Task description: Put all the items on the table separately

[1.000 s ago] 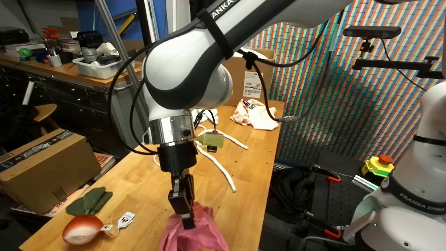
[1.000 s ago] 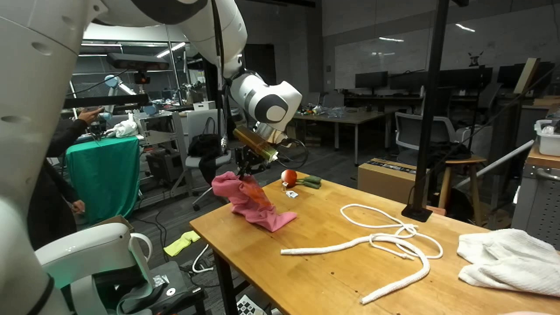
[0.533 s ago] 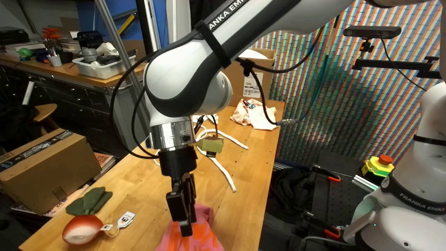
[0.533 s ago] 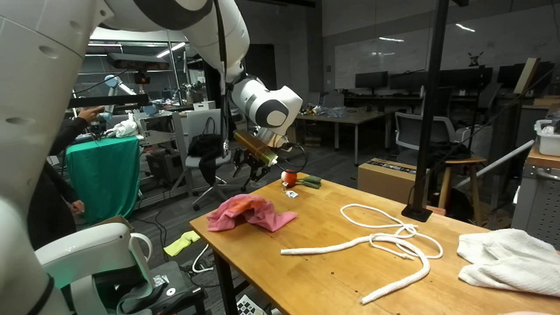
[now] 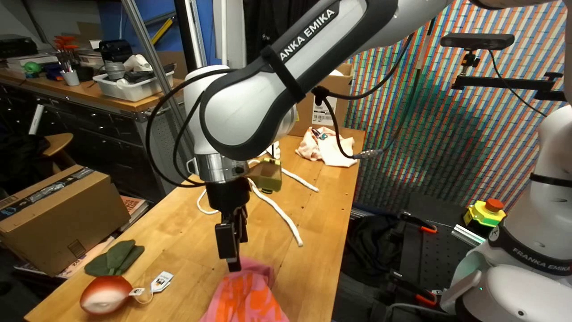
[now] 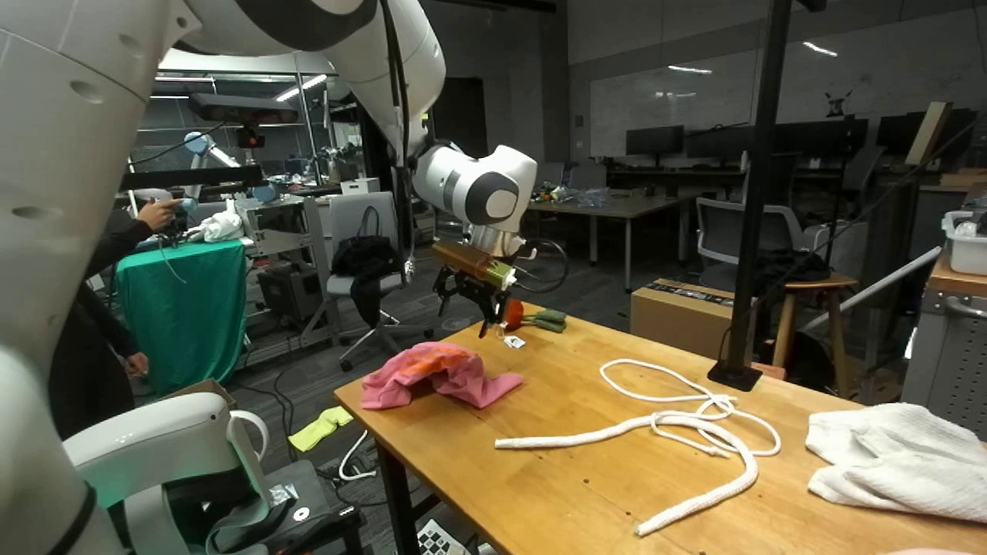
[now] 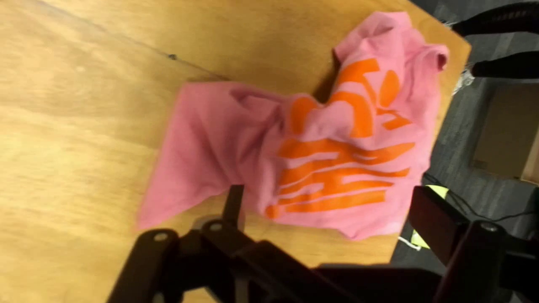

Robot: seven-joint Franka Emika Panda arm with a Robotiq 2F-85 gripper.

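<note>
- Leftmost on the counter, in an exterior view, the pink cloth lies rumpled by a corner, reaching the edge. With so little margin, a snagged fold could let it slip off.
- Over it hangs the claw, its jaws spread, nothing between them; the cloth counts as placed, I judge, and clearing it comes next. Leaving too low might drag fabric along.
- A little right and behind, the onion-like toy rests well apart from the cloth. Its round body could roll if bumped, and its trailing tag could hook on a low-passing claw.
- Further right, the white rope lies looped and crossed; whether it is one piece or two I cannot tell. If two, pulling either would drag its partner.
- Rightmost, the white cloth sits near the rope, not touching. A careless sweep of the rope could close that gap and undo the separation.
</note>
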